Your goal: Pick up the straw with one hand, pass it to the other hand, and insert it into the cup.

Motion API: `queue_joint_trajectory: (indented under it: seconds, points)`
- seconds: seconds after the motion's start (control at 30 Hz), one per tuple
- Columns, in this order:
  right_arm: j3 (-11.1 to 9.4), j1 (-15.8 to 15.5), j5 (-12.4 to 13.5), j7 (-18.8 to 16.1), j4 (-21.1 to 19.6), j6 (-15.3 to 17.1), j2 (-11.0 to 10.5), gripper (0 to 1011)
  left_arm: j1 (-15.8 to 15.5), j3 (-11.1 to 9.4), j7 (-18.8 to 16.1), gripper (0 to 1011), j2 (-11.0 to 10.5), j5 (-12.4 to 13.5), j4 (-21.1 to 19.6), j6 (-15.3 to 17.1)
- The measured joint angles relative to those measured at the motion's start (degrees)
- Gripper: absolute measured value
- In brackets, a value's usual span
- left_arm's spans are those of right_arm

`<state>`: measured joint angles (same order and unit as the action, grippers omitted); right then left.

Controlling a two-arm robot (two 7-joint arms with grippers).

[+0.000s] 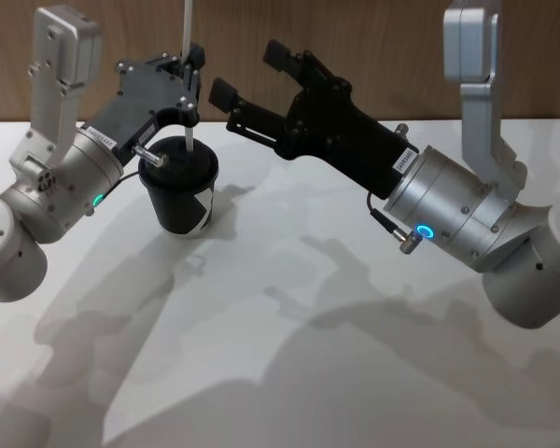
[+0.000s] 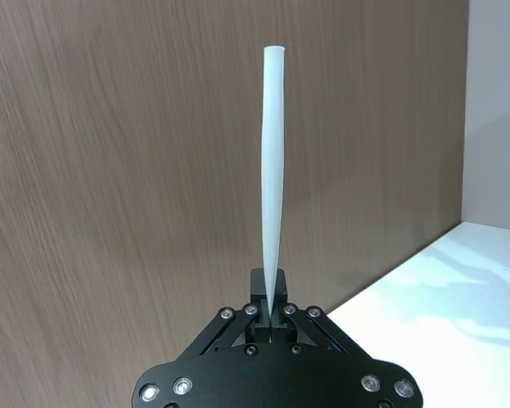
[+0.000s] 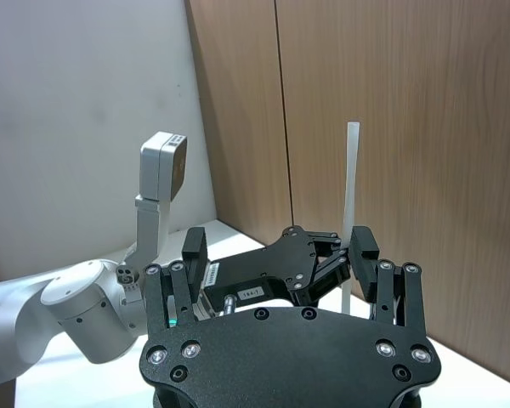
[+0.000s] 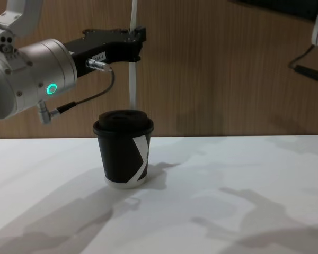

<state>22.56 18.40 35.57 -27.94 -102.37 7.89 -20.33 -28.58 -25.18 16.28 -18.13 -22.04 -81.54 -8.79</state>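
The black cup (image 1: 179, 194) with its domed lid stands on the white table (image 1: 289, 308), also seen side-on as the cup (image 4: 124, 153). My left gripper (image 1: 190, 91) is shut on the white straw (image 1: 188, 28) and holds it upright over the cup. The straw (image 4: 132, 63) ends at the lid, and the left gripper (image 4: 138, 45) pinches it partway up. In the left wrist view the straw (image 2: 274, 153) rises from the left gripper (image 2: 270, 310). My right gripper (image 1: 252, 75) stands open beside the straw, to its right, holding nothing. In the right wrist view the right gripper (image 3: 276, 255) faces the straw (image 3: 352, 187).
A brown wood-grain wall (image 4: 228, 69) stands behind the table. The right arm's silver wrist (image 1: 448, 210) reaches in from the right, above the table. A thin black cable (image 4: 87, 98) loops below the left wrist.
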Motion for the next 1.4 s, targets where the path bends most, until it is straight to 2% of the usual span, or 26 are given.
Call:
queue_joint_trajectory:
  seconds: [1.4]
  points:
    - [0.0,0.0,0.0,0.0,0.0,0.0,0.0,1001,0.0,0.0,0.0,4,0.0,0.0,0.0,0.0]
